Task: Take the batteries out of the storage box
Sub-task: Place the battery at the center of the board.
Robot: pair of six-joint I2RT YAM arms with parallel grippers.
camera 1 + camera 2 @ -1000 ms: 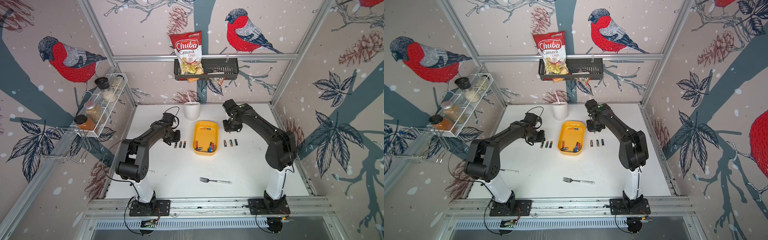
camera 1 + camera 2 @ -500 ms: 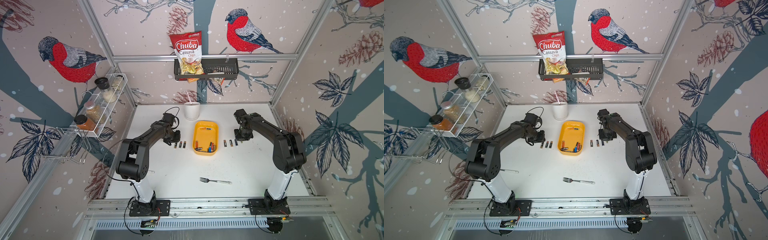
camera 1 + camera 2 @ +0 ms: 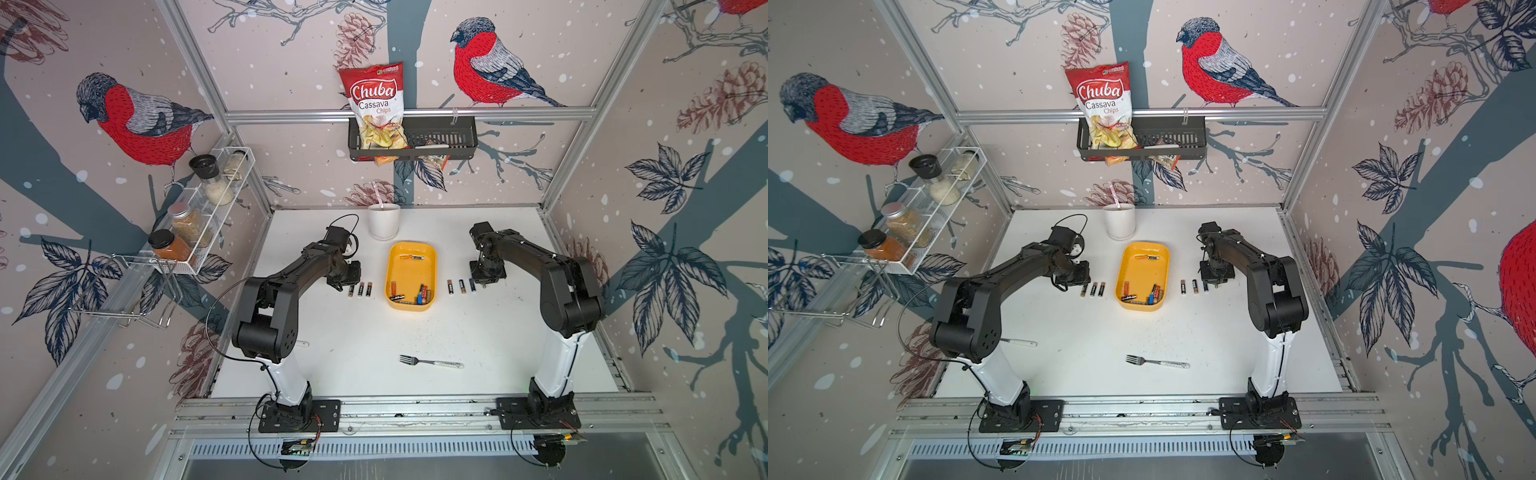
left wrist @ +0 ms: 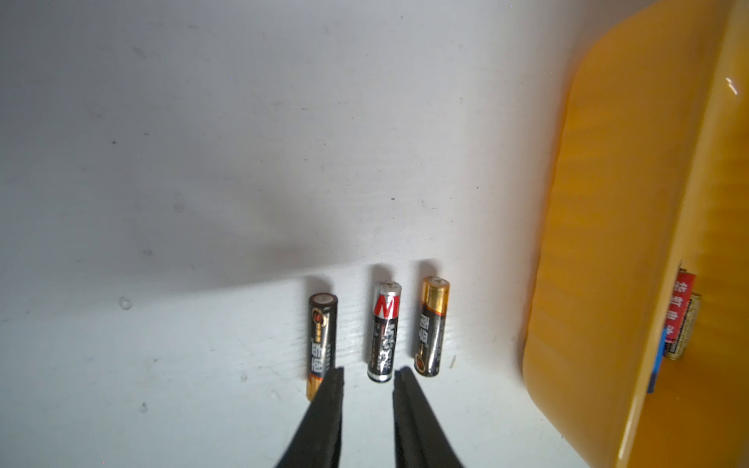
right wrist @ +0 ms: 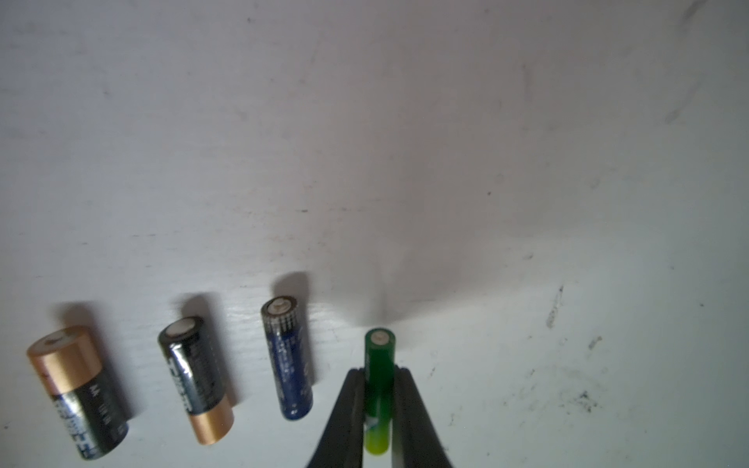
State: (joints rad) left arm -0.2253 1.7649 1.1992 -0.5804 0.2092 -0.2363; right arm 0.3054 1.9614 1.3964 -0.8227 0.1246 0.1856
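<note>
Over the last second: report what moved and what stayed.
The right gripper, shut on a green battery, swung from beside the tray outward, past the right row of three batteries to its far end. The left gripper stayed open at the left row. Both rows, the tray and the fork did not move.

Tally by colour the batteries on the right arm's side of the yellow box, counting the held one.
Black and copper batteries: 2
Blue battery: 1
Green battery, gripped in the right hand: 1
Total: 4
</note>
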